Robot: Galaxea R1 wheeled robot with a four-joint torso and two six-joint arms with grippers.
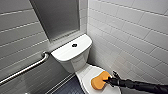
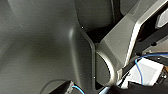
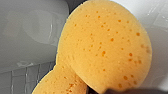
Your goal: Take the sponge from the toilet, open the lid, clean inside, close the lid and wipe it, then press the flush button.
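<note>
The white toilet (image 1: 72,53) stands in the corner, and the dark round flush button (image 1: 74,45) sits in the middle of its tank cover. The glossy white lid (image 1: 86,73) is down over the bowl. An orange sponge (image 1: 99,80) rests against the right half of the lid. My right gripper (image 1: 110,80) is shut on the sponge's right end, its dark arm coming in from the lower right. In the right wrist view the porous orange sponge (image 3: 105,47) shows large against the shiny white lid (image 3: 27,30).
A metal grab bar (image 1: 25,68) runs along the left tiled wall. A grey recessed niche (image 1: 57,17) sits above the tank. The white tiled wall (image 1: 130,37) is close on the toilet's right. Dark floor tiles (image 1: 67,87) lie left of the bowl.
</note>
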